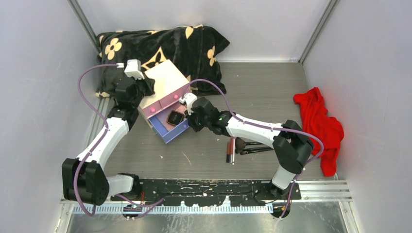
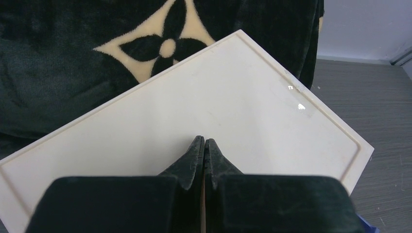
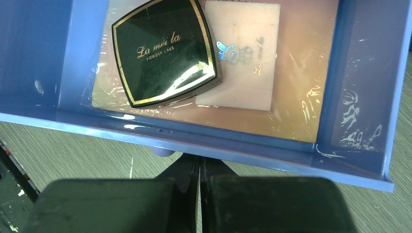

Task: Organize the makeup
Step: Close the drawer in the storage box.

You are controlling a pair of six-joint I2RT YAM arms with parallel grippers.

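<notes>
The blue drawer (image 1: 171, 132) of the white chest (image 1: 165, 77) stands pulled out. Inside it a black compact (image 3: 165, 51) and a pale pink compact (image 3: 240, 58) lie on a flat iridescent pink palette (image 3: 296, 107). My right gripper (image 3: 199, 162) is shut on nothing, its tips at the drawer's front wall (image 3: 272, 162), just right of the knob (image 3: 162, 152). My left gripper (image 2: 204, 143) is shut too, tips on the chest's white top (image 2: 252, 102). Slim tubes (image 1: 231, 149) and two black-handled brushes (image 1: 256, 146) lie on the table under the right arm.
A black cushion with cream flowers (image 1: 165, 46) lies behind the chest against the back wall. A red cloth (image 1: 320, 128) is heaped at the right wall. The chest's two pink (image 1: 153, 108) drawers are pushed in. Grey walls close in three sides.
</notes>
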